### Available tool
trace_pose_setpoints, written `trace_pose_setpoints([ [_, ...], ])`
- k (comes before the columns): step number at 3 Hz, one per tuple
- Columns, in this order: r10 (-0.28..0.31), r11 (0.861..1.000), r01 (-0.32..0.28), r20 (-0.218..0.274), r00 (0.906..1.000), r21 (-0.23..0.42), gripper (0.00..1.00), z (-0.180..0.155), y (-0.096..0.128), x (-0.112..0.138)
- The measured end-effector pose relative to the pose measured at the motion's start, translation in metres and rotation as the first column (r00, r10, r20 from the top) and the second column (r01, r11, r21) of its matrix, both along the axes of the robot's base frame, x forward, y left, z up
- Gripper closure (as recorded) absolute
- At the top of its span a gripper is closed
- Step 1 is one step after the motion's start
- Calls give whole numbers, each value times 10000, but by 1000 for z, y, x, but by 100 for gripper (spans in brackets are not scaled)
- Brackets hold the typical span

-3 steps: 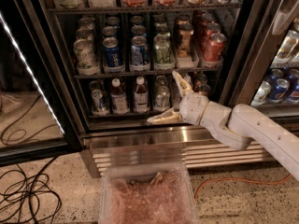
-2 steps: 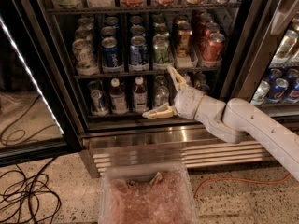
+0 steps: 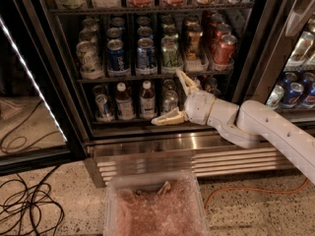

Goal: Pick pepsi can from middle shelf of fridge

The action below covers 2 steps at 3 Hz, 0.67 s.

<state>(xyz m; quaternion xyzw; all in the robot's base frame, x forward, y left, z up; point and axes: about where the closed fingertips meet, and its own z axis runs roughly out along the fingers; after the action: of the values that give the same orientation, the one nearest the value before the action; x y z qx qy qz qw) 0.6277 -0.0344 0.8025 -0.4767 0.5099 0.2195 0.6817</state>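
The fridge (image 3: pixel 197 157) stands with its left glass door swung open. Its middle shelf (image 3: pixel 128 76) holds rows of soda cans in clear trays. The pepsi can (image 3: pixel 145 55), blue with a silver top, stands at the front of its row, next to a darker blue can (image 3: pixel 117 57) on its left and a green-silver can (image 3: pixel 170 53) on its right. My gripper (image 3: pixel 167 98) is open wide and empty. It hangs in front of the lower shelf of small bottles, below and right of the pepsi can, with its upper finger (image 3: pixel 183 79) reaching the shelf edge.
Red cans (image 3: pixel 224 48) fill the shelf's right end. Small bottles (image 3: pixel 146 98) stand behind the gripper. A clear plastic bin (image 3: pixel 155 210) sits on the floor in front. Black cables (image 3: pixel 24 205) lie at the left and an orange cable (image 3: pixel 231 193) at the right. A second cooler (image 3: pixel 295 92) adjoins on the right.
My gripper and arm have shifted left and slightly toward the fridge, staying open. The cans have not moved.
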Motion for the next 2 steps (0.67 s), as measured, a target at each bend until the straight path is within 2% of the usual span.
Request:
trace_pose_setpoints([
  [1,1018,9947,-1014,-262,9945,159,0,-7,20,4],
  [2,1018,9947,-1014,-263,9945,162,0,-7,21,4],
])
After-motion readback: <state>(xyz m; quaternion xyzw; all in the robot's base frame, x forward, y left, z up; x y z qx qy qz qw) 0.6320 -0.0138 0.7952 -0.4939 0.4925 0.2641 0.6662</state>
